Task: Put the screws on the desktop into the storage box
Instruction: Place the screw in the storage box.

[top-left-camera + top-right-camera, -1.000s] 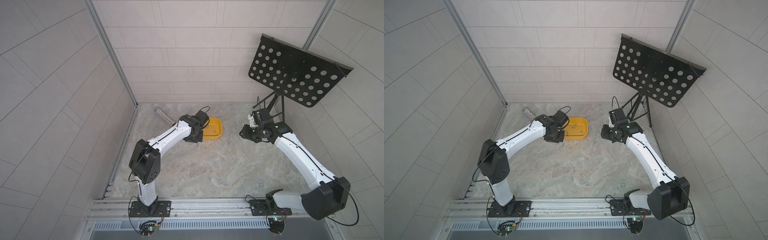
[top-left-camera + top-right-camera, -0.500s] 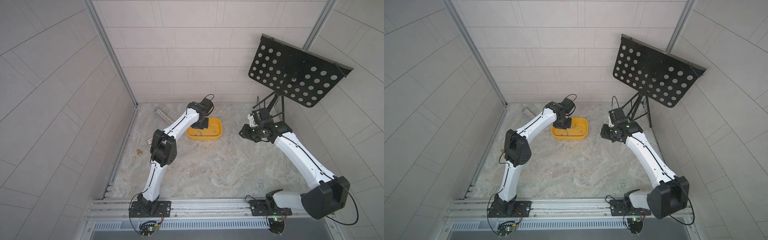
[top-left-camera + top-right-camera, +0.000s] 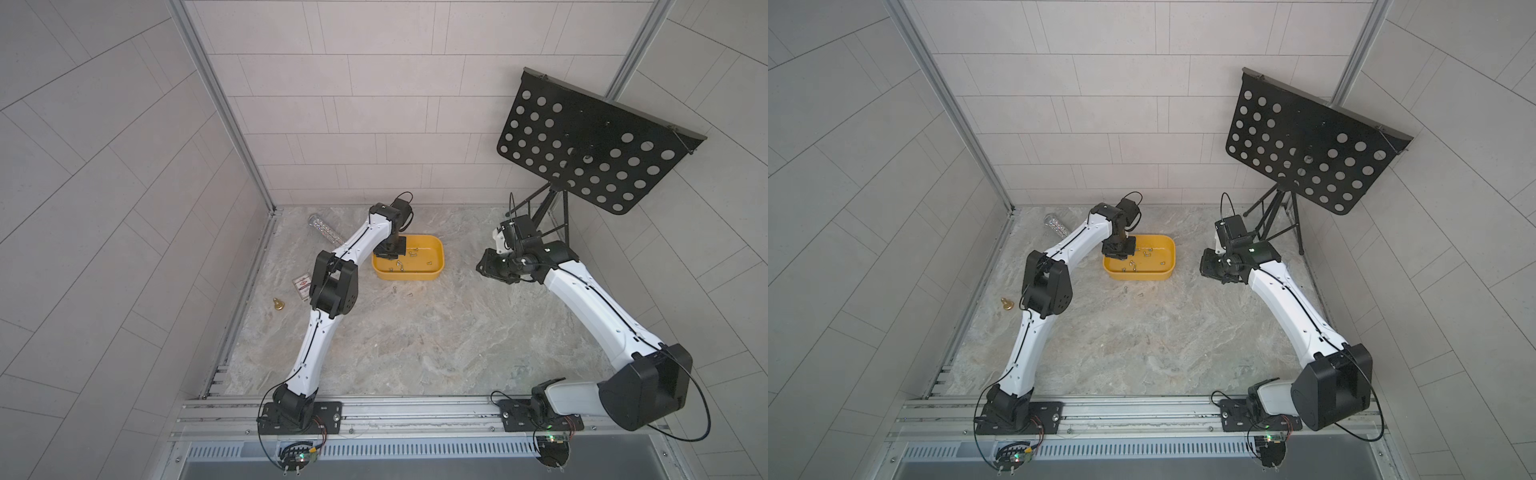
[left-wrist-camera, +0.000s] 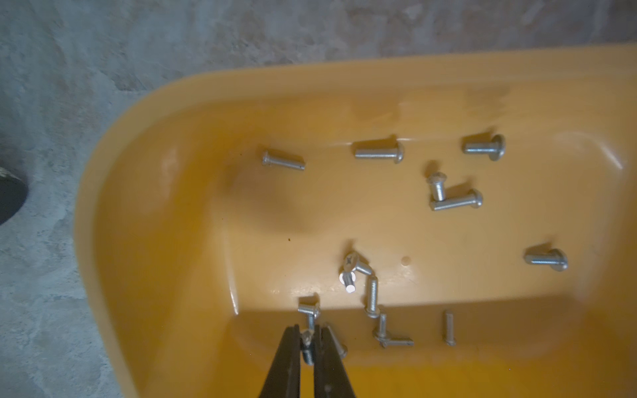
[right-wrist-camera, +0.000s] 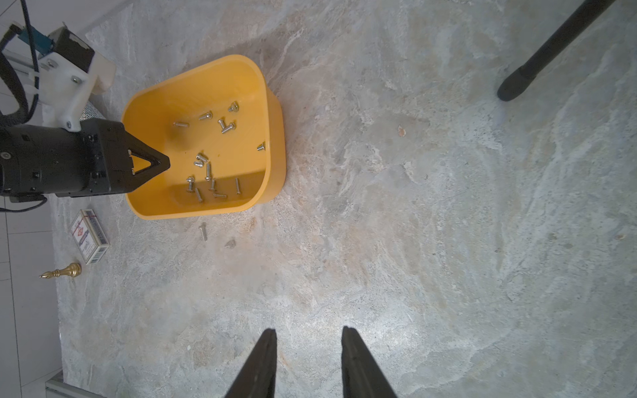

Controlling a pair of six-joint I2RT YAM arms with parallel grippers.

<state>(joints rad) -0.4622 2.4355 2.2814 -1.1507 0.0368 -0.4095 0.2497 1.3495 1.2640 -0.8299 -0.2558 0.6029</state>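
2 tiny silver-grey metal screws (image 3: 394,289) lay on the flat grey-beige marble-patterned desktop (image 3: 436,340). They were just beside the long wall of the shallow yellow plastic storage box (image 3: 415,276) that faced the arm bases, near each other but not touching. Roughly 12 more screws were scattered on the box's floor, a few touching or crossing.

The left gripper (image 4: 307,336) hung over the end of the box nearest its own arm. Its slim black fingers (image 4: 286,361) were clenched on 1 further screw (image 4: 307,348), pinched between the tips above the box floor. The right gripper (image 5: 308,332) hovered over bare desktop, well apart from the box on its opposite side. Its jaws were parted and nothing was between them.

A long glittery silver tube (image 3: 326,230) lay near the back wall behind the left arm. A small printed carton (image 5: 89,236) and a small brass bell-shaped piece (image 5: 63,272) sat by the desktop's left edge. A black perforated music stand (image 3: 594,145) stood in the back right corner.
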